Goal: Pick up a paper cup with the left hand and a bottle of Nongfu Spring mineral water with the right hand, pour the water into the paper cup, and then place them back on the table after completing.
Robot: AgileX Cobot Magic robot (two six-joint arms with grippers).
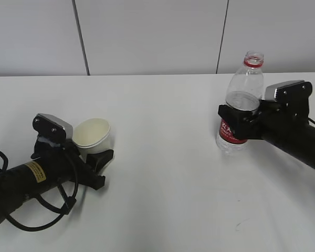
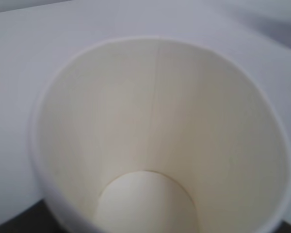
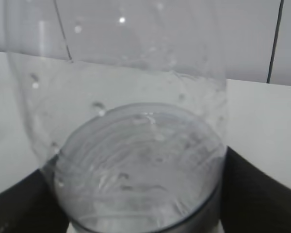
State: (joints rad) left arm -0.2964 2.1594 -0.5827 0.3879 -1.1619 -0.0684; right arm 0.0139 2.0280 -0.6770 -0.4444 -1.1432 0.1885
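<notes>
The white paper cup [image 1: 93,135] sits tilted in my left gripper [image 1: 96,150], which is shut on it low over the white table [image 1: 163,173]. The cup's empty inside fills the left wrist view [image 2: 155,131]. My right gripper [image 1: 237,124] is closing around the clear, uncapped Nongfu Spring bottle [image 1: 242,94] at its red label. The bottle stands upright with its base at the tabletop. Water [image 3: 140,170] fills only the bottle's lower part. Black fingers [image 3: 262,194] show on both sides of the bottle in the right wrist view.
The left arm [image 1: 26,181] with its yellow label and loose black cables lies low along the front left. The right arm [image 1: 299,136] reaches in from the right. A grey panelled wall [image 1: 147,37] stands behind the table's far edge.
</notes>
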